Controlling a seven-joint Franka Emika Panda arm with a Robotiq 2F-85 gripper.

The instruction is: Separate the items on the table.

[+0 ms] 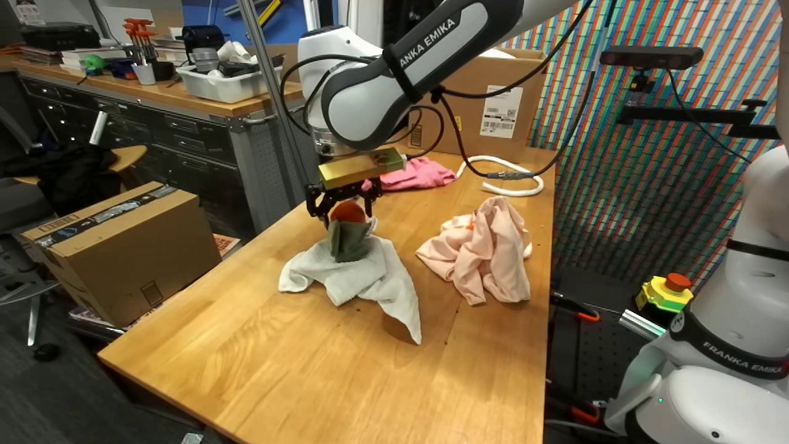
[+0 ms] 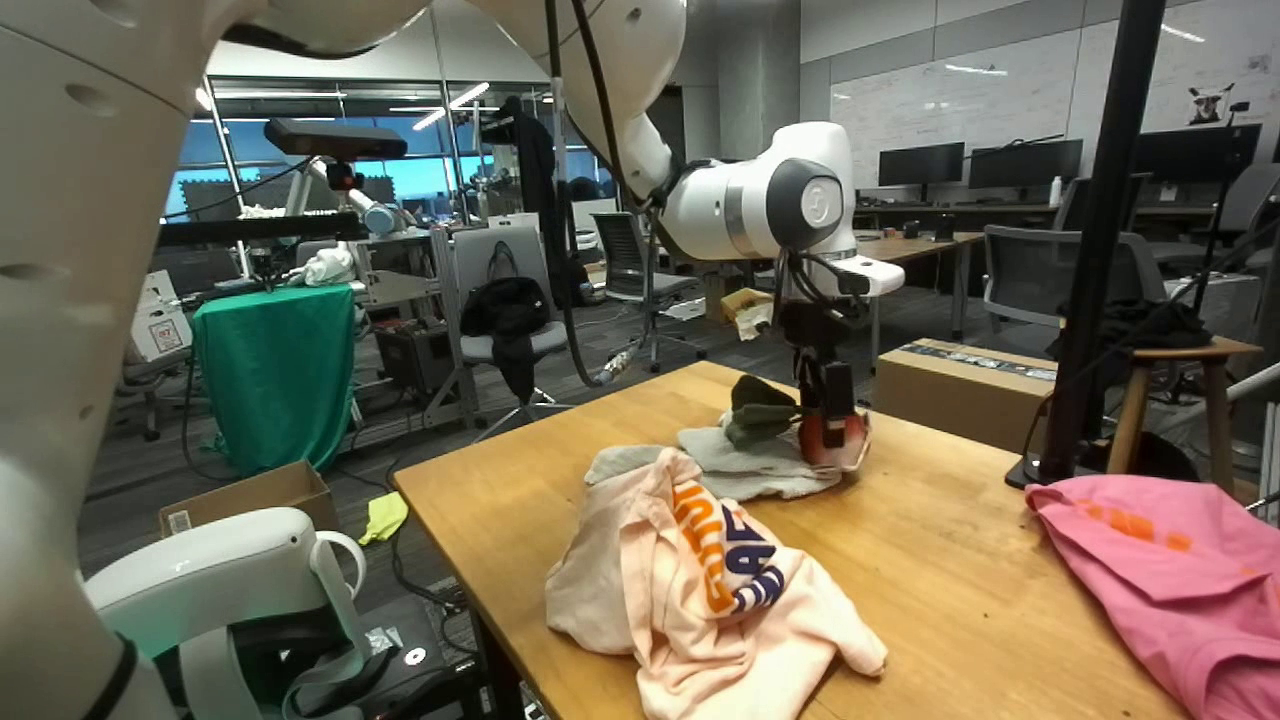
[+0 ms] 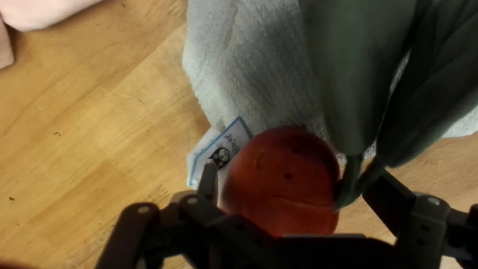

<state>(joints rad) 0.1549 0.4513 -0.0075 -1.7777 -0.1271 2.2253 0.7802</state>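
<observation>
Pale grey-white terry cloth is lying crumpled on the long light-brown wooden desk, and slim-stemmed dark green leaf-shaped fabric is resting over it. At the pale cloth's edge, seemingly joined to the green fabric, a red-orange rounded piece is sitting, and a small white tag with a cat drawing is poking out there; which item it is belonging to, the views are not settling.

Over that same edge of the pale cloth, the black two-fingered hand is standing spread, straddling the red-orange piece; gaps are showing in the wrist view, so it is apparently pinching nothing.

Sorting is looking well advanced. Well apart from the pale cloth, a pink cloth with orange print is lying on its own. Nearer to the pale cloth, a heaped peach-beige cloth printed in orange and navy is lying separate, bare wood showing between the two.

What is apparently remaining is the overlap: the green fabric is not yet lying clear of the pale cloth. Finishing is likely calling for gripping the red-orange piece and moving it, green fabric included, away from the pale cloth.
</observation>
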